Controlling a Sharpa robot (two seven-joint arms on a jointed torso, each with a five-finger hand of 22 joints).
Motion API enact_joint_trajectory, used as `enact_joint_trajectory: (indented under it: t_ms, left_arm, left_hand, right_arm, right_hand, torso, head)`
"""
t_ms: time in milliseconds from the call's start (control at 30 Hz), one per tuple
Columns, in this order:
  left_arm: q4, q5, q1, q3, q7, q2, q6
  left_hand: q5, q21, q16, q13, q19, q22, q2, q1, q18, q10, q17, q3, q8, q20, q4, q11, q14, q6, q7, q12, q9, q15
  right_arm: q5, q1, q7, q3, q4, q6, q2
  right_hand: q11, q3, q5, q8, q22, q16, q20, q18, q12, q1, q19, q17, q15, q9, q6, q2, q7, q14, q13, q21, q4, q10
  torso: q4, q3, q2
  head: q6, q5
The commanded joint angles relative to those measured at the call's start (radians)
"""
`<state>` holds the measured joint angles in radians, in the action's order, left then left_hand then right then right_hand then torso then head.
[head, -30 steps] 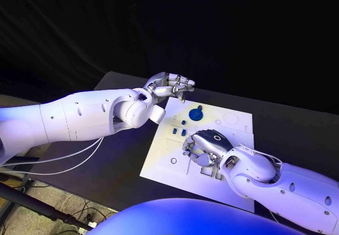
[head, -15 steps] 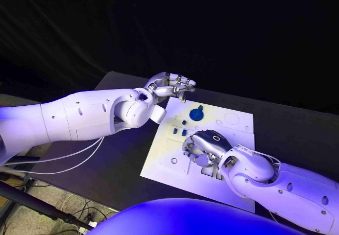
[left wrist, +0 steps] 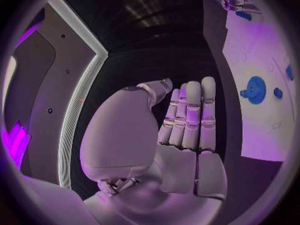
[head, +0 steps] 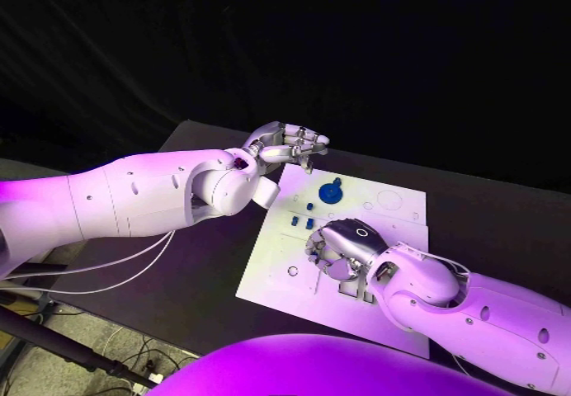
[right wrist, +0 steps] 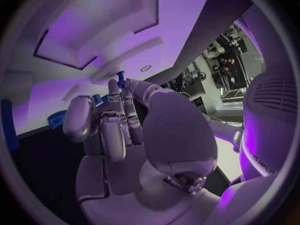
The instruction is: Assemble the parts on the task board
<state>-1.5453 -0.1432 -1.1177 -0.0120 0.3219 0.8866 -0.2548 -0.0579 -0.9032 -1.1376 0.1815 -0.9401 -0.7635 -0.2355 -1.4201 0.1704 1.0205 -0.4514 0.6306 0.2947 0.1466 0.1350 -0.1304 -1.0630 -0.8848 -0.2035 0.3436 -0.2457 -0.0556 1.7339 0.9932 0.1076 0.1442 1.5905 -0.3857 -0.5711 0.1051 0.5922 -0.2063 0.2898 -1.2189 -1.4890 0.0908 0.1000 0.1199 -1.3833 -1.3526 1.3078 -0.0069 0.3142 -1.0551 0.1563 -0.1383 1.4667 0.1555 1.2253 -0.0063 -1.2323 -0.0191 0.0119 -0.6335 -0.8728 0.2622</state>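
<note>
The white task board (head: 280, 268) lies in the middle of the black table. A round blue part (head: 330, 193) sits near its far edge and also shows in the left wrist view (left wrist: 255, 90). Two small blue parts (head: 301, 222) stand side by side further in. My right hand (head: 345, 246) hovers low over the board's middle with its fingers curled down. In the right wrist view a small blue part (right wrist: 98, 98) is pinched between its thumb and fingertips (right wrist: 122, 92). My left hand (head: 287, 145) hangs above the board's far left corner, fingers curled in and holding nothing (left wrist: 187, 120).
The board has several empty cut-outs and round holes (head: 291, 271) along its left and near side. Bare black table (head: 476, 214) lies to the right of the board. White cables (head: 107, 268) hang off the table's left edge.
My right hand has edged slightly toward the board's near left. The left hand and the parts on the board have stayed put.
</note>
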Motion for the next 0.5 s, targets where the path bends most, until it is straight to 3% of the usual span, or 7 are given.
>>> enact_joint_trajectory:
  t_ms: [33, 233, 500]
  left_arm:
    - [-0.002, 0.002, -0.001, -0.001, 0.002, -0.001, 0.016]
    - [0.000, 0.002, -0.001, -0.001, 0.000, -0.002, 0.018]
    - [0.001, 0.001, -0.001, -0.001, -0.002, -0.002, 0.021]
  left_hand:
    - [-0.001, 0.004, 0.003, 0.001, -0.003, 0.001, 0.001, -0.001, 0.013, -0.005, 0.001, -0.001, 0.003, 0.001, 0.000, 0.000, 0.009, 0.008, -0.001, 0.006, 0.001, 0.001]
    - [0.000, 0.005, 0.004, 0.002, -0.003, 0.002, 0.002, 0.001, 0.013, -0.007, 0.002, -0.002, 0.006, 0.002, 0.001, -0.001, 0.010, 0.009, -0.001, 0.011, 0.001, 0.000]
    - [0.000, 0.006, 0.004, 0.003, -0.003, 0.002, 0.002, 0.002, 0.013, -0.008, 0.002, -0.003, 0.007, 0.002, 0.002, -0.001, 0.010, 0.009, -0.002, 0.012, 0.001, 0.000]
  right_arm:
    - [0.018, -0.003, -0.006, 0.004, -0.001, 0.049, 0.003]
    - [0.019, -0.003, -0.013, 0.006, 0.001, 0.063, 0.006]
    - [0.035, -0.004, 0.008, 0.007, -0.001, 0.047, 0.006]
  right_hand:
    - [-0.032, 0.079, 0.007, -0.004, 0.002, -0.006, 0.001, -0.006, 0.000, 0.008, 0.008, 0.105, 0.000, 0.002, 0.002, -0.006, -0.009, 0.073, 0.003, 0.001, -0.080, -0.028]
    - [-0.030, 0.032, -0.020, -0.008, 0.011, -0.007, 0.007, -0.003, -0.010, 0.051, 0.018, 0.103, 0.004, 0.010, 0.013, 0.002, -0.010, 0.073, 0.007, -0.014, -0.063, -0.011]
    - [-0.020, 0.016, -0.025, -0.016, 0.021, -0.007, 0.013, -0.001, -0.031, 0.065, 0.025, 0.100, 0.012, 0.013, 0.032, 0.001, -0.016, 0.072, 0.002, -0.029, -0.054, 0.024]
  torso:
    - [-0.0006, 0.0006, 0.000]
    - [0.0001, 0.0000, 0.000]
    - [0.0005, -0.0003, 0.000]
  head:
    - [0.000, -0.001]
    - [0.000, 0.001]
    - [0.000, 0.000]
